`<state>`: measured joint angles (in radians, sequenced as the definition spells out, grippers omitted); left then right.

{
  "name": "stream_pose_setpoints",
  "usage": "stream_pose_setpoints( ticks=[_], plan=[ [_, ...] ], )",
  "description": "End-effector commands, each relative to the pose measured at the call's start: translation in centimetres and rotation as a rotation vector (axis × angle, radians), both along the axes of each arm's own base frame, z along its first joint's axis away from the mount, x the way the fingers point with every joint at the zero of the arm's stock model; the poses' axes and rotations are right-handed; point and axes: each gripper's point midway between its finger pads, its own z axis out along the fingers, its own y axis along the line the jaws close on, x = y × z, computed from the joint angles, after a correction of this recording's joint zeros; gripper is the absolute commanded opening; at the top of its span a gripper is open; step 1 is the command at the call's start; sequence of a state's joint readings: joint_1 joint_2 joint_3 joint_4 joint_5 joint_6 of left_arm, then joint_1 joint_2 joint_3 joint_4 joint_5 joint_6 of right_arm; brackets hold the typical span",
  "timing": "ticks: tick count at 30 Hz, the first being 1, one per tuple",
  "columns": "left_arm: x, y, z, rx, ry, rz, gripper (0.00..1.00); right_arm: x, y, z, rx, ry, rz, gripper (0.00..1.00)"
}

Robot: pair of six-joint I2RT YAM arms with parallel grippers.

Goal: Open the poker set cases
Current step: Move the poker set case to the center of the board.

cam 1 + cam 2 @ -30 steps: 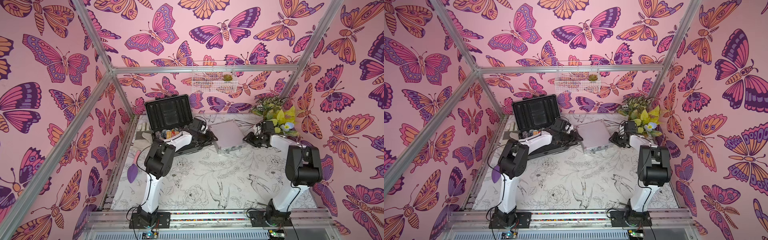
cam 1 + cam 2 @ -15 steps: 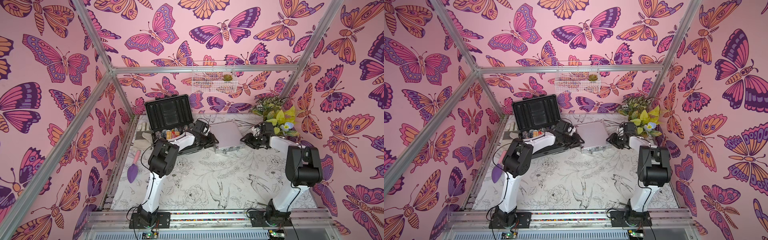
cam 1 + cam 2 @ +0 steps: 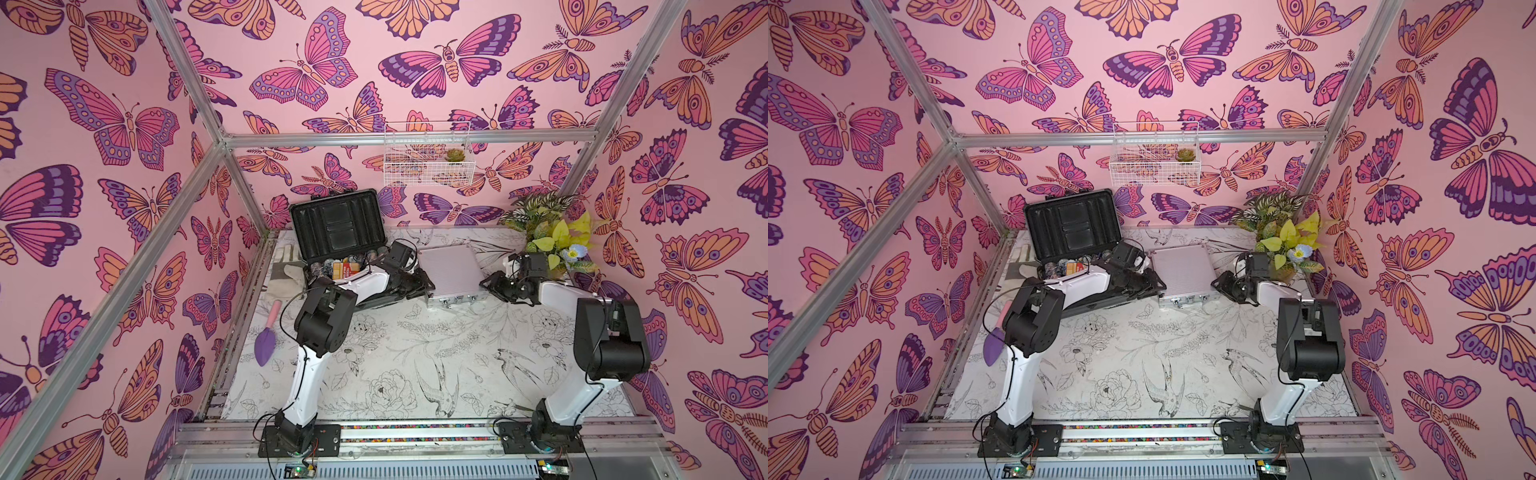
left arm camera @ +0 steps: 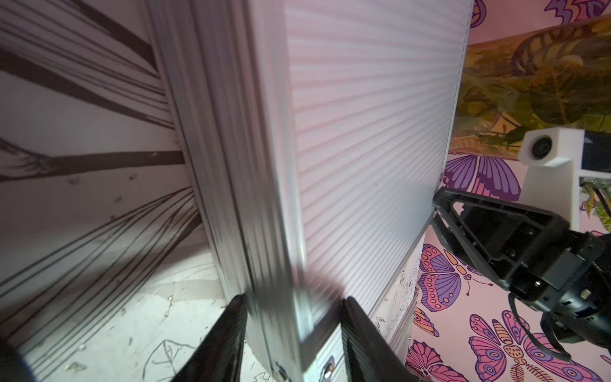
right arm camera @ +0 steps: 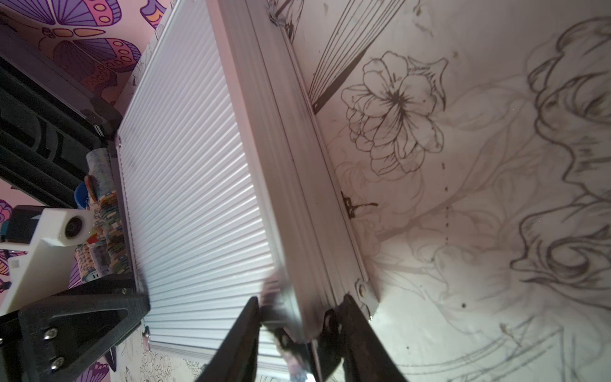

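Near half of the floral-print white worktop [image 3: 415, 365]: open run between the arm bases. Back left is blocked by the dark grey plastic case [image 3: 338, 226], lid upright. The silver ribbed aluminium case [image 3: 449, 270] sits just beside it. The left gripper [image 4: 294, 299] fills that gap, its fingers [image 4: 231, 330] clamped on a near corner. The right gripper [image 5: 299, 299] clamps the opposite near corner. A leafy green-yellow plant [image 3: 552, 237] crowds the back right. A purple garden trowel [image 3: 266, 340] lies along the left edge.

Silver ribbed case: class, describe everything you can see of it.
The silver ribbed case is a flat aluminium-looking briefcase, lid shut, chrome latches on the near edge. It lies on the flower-printed table beside the open black case. The left gripper and right gripper each clamp a near corner between their jaws.
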<state>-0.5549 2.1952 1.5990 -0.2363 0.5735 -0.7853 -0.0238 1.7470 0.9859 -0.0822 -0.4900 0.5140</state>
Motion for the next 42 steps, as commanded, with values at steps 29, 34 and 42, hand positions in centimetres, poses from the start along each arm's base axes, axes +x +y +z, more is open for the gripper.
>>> stream_pose_setpoints(
  ticks=[29, 34, 42],
  plan=[
    [-12.8, 0.9, -1.1, 0.070, 0.021, -0.103, 0.50, -15.5, 7.0, -1.5, 0.045, 0.121, 0.131, 0.37],
    [-14.1, 2.1, -2.1, 0.075, 0.019, -0.102, 0.50, -18.0, 7.6, -1.2, 0.006, 0.097, 0.140, 0.38],
    [-14.9, 3.7, -1.7, 0.088, -0.045, -0.093, 0.59, -19.6, 6.0, -0.4, -0.079, 0.076, 0.106, 0.63]
  ],
)
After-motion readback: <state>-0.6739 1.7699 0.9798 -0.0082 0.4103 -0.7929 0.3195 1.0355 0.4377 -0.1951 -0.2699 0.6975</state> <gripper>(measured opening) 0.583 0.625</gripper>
